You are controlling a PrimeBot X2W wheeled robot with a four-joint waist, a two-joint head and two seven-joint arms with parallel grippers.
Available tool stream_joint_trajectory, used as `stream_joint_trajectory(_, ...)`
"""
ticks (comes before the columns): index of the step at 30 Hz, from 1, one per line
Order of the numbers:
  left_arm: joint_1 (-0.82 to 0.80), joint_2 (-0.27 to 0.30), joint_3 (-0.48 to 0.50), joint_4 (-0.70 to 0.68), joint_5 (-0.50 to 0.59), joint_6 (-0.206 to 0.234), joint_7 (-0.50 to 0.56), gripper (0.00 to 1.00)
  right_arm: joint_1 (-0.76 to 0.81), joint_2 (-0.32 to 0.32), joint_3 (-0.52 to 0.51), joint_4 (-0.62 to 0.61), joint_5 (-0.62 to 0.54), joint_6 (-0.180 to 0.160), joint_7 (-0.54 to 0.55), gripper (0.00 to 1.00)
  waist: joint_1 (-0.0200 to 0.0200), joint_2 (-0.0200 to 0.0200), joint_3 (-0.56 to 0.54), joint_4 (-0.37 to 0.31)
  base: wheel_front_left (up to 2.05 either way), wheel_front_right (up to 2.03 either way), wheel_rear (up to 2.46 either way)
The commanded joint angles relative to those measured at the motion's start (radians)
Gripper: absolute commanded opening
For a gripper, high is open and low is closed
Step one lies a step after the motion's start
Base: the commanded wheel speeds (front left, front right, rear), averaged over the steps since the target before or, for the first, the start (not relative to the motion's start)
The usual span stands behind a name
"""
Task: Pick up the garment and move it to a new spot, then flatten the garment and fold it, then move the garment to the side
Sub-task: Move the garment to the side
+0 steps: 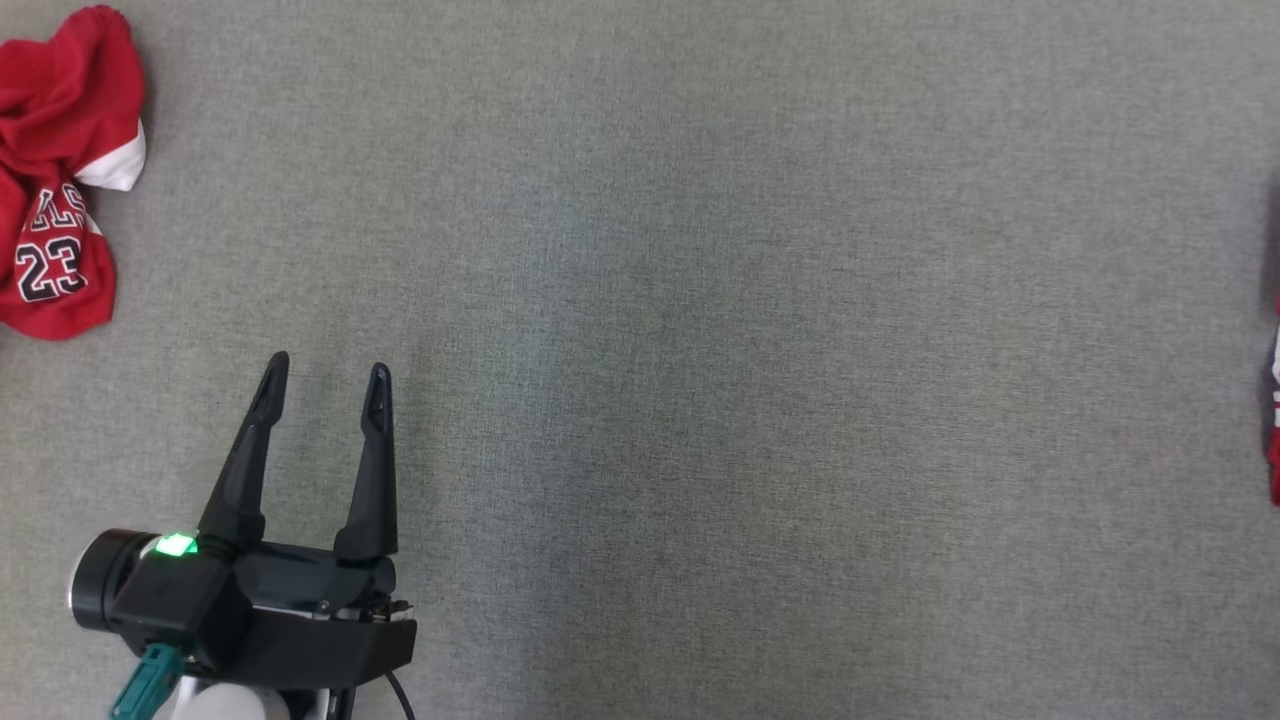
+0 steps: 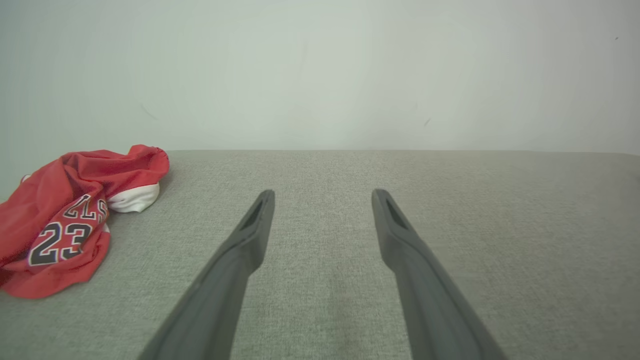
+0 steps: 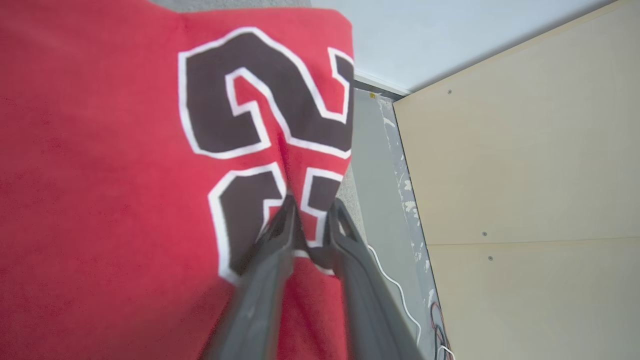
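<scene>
**Garment parked at the table's right edge, set-down nearly finished**

The last step looks to be in hand: moving the garment (image 3: 100, 175) to the side. In the right wrist view it lies flat on the table (image 1: 750, 350), red with a large black-and-white number, its edges straight as if folded. The right gripper (image 3: 312, 205) has its tips down on the number. The two fingers stand a narrow gap apart with a pucker of cloth between them, and I cannot tell whether they pinch that cloth or have just let it go. A red sliver (image 1: 1276, 450) at the table's right margin in the head view is probably this same garment.

The left gripper (image 1: 328, 363) hovers over the table's near-left part, jaws spread wide and holding nothing. A crumpled jersey (image 1: 60, 180) sits at the table's far-left part, well apart from it.

Next, the right fingers need to open clear of the pucker and draw straight back. Any sideways drag would probably undo the fold.

Only a thin strip of table shows past the garment's side. Beyond it comes the drop to the floor (image 3: 380, 165), where a white cable (image 3: 395, 285) lies beside a beige board (image 3: 525, 175). A tug that way could pull the cloth off. The whole middle of the table is bare, so there is plenty of room to retreat inward.
</scene>
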Motion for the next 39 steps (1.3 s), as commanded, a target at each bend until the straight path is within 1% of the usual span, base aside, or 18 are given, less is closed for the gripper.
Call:
stream_joint_trajectory(1, -0.009, 0.0, -0.002, 0.002, -0.01, -0.001, -0.002, 1.0, 0.003, 0.009, -0.006, 0.001, -0.01, -0.002, -0.009, 1.0, 0.0, -0.0002, -0.011, -0.006, 0.0, 0.0, 0.0)
stream_joint_trajectory(4, -0.002, -0.001, -0.006, 0.013, -0.015, 0.0, -0.002, 1.0, -0.019, 0.023, 0.016, 0.024, 0.011, -0.002, -0.073, 1.0, 0.0, -0.0002, -0.038, -0.019, 0.0, 0.0, 0.0)
stream_joint_trajectory(6, 0.004, -0.003, -0.01, 0.022, -0.015, 0.0, -0.002, 1.0, -0.022, 0.016, 0.033, 0.05, 0.014, -0.002, -0.128, 1.0, 0.0, -0.0002, -0.064, -0.03, 0.0, 0.0, 0.0)
stream_joint_trajectory(9, 0.015, -0.007, -0.016, 0.038, -0.02, 0.0, -0.002, 1.0, -0.027, 0.007, 0.058, 0.102, 0.04, -0.002, -0.236, 1.0, 0.0, -0.0002, -0.122, -0.043, 0.0, 0.0, 0.0)
stream_joint_trajectory(13, 0.045, -0.015, -0.021, 0.073, -0.027, 0.0, -0.002, 1.0, -0.033, 0.014, 0.099, 0.17, 0.114, -0.002, -0.377, 1.0, 0.0, -0.0002, -0.213, -0.058, 0.0, 0.0, 0.0)
stream_joint_trajectory(14, 0.063, -0.021, -0.014, 0.095, -0.031, 0.0, -0.002, 1.0, -0.024, 0.034, 0.135, 0.197, 0.156, -0.002, -0.438, 1.0, 0.0, -0.0002, -0.263, -0.062, 0.0, 0.0, 0.0)
stream_joint_trajectory(17, 0.091, -0.032, 0.0, 0.132, -0.029, 0.002, -0.002, 1.0, 0.008, 0.074, 0.191, 0.218, 0.226, -0.002, -0.531, 1.0, 0.0, -0.0002, -0.333, -0.068, 0.0, 0.0, 0.0)
stream_joint_trajectory(20, 0.112, -0.042, 0.016, 0.152, -0.034, 0.004, -0.002, 1.0, 0.045, 0.134, 0.261, 0.223, 0.271, -0.002, -0.608, 1.0, 0.0, -0.0002, -0.395, -0.072, 0.0, 0.0, 0.0)
stream_joint_trajectory(21, 0.112, -0.042, 0.016, 0.152, -0.034, 0.004, -0.002, 1.0, 0.045, 0.134, 0.261, 0.223, 0.271, -0.002, -0.608, 1.0, 0.0, -0.0002, -0.395, -0.072, 0.0, 0.0, 0.0)
stream_joint_trajectory(26, 0.159, -0.053, 0.047, 0.181, -0.031, 0.008, -0.002, 1.0, 0.154, 0.221, 0.364, 0.175, 0.36, -0.002, -0.68, 1.0, 0.0, -0.0002, -0.485, -0.075, 0.0, 0.0, 0.0)
stream_joint_trajectory(30, 0.186, -0.059, 0.069, 0.184, -0.017, 0.01, -0.002, 1.0, 0.247, 0.253, 0.462, 0.092, 0.473, -0.002, -0.704, 1.0, 0.0, -0.0002, -0.516, -0.083, 0.0, 0.0, 0.0)
stream_joint_trajectory(34, 0.202, -0.063, 0.087, 0.17, 0.005, 0.015, -0.002, 1.0, 0.325, 0.286, 0.514, -0.007, 0.581, -0.002, -0.712, 1.0, 0.0, -0.0002, -0.532, -0.093, 0.0, 0.0, 0.0)
stream_joint_trajectory(36, 0.218, -0.066, 0.099, 0.161, 0.008, 0.014, -0.002, 1.0, 0.361, 0.306, 0.535, -0.059, 0.617, -0.002, -0.714, 1.0, 0.0, -0.0002, -0.534, -0.096, 0.0, 0.0, 0.0)
stream_joint_trajectory(39, 0.222, -0.069, 0.107, 0.153, 0.012, 0.012, -0.002, 1.0, 0.411, 0.332, 0.563, -0.125, 0.638, -0.002, -0.718, 1.0, 0.0, -0.0002, -0.535, -0.096, 0.0, 0.0, 0.0)
